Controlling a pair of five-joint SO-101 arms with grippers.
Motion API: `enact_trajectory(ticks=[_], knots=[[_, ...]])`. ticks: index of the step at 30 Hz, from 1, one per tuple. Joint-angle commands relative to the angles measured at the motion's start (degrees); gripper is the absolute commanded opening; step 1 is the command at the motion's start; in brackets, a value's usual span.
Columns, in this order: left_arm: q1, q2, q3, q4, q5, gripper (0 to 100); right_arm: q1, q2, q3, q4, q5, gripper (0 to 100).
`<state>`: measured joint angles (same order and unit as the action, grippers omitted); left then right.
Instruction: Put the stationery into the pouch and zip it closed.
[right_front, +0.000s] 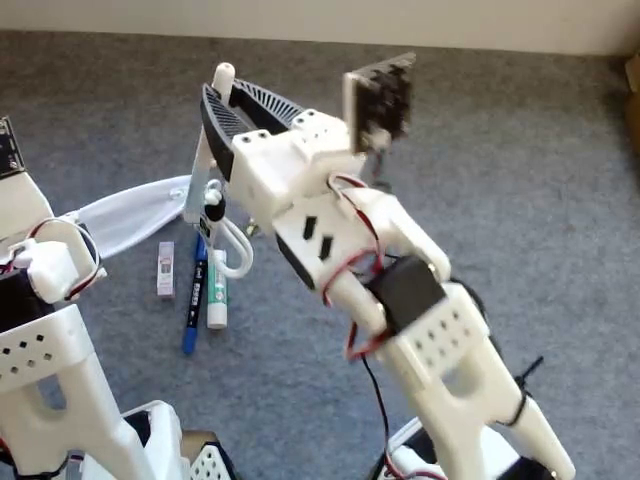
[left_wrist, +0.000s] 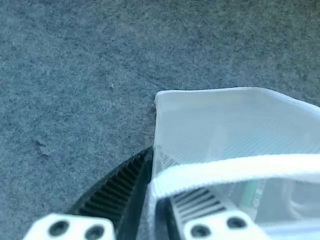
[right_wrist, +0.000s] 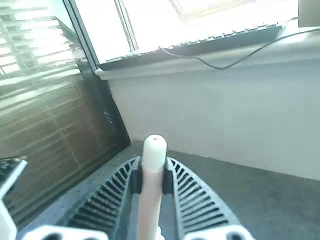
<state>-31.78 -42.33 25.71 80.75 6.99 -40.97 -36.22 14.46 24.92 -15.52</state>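
At the right end effector (right_wrist: 153, 166), the jaws are narrow and clamped on a white pen (right_wrist: 153, 150), which I read as standing near upright with its top poking out above the fingers. In the high view its lower end comes down just beside the far end of the pouch (right_front: 130, 215); I can't tell whether the tip is off the carpet (right_front: 520, 180). The left end effector (left_wrist: 157, 180) looks pinched on the pouch rim: the white edge band runs between the jaws and the mesh drapes over one finger. My call is the loading step, first item in hand, nothing visibly inside yet, zip not started. The next move needs the pen tilted down to line up with the pouch mouth, and the left arm has to hold that mouth open, because the mesh looks limp and may fold shut. Waiting on the carpet just beside the pouch are a small pink-and-white stick (right_front: 165, 268), a blue pen (right_front: 192, 300) and a green-and-white stick (right_front: 217, 290). These have print on their barrels, but none of it is legible to me. The pouch shows no label.
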Motion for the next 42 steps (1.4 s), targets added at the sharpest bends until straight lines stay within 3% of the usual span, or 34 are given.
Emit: enact_trajectory(ticks=[1, 7, 11, 18, 32, 42], knots=[[-0.75, 1.01, 0.84, -0.70, 0.62, 1, -4.18, -7.43, -3.82, -2.15, -0.18, 0.5], [-0.75, 1.01, 0.84, -0.70, 0.70, 1, -6.64, -10.33, -0.57, -3.21, -0.18, 0.5], [-0.75, 1.01, 0.92, -0.70, 0.70, 1, -6.37, -10.33, 6.11, -14.55, 0.09, 0.5], [-0.84, 1.01, 0.92, -0.62, 0.70, 1, -6.64, -10.33, 19.47, -31.87, 9.85, 0.5], [-1.01, 1.01, 0.92, -0.62, 0.53, 1, -6.46, 1.10, 21.49, -32.31, 10.64, 0.5], [-1.01, 1.01, 0.92, -0.62, 0.53, 1, -10.15, 1.36, 21.32, -29.67, 25.41, 0.5]])
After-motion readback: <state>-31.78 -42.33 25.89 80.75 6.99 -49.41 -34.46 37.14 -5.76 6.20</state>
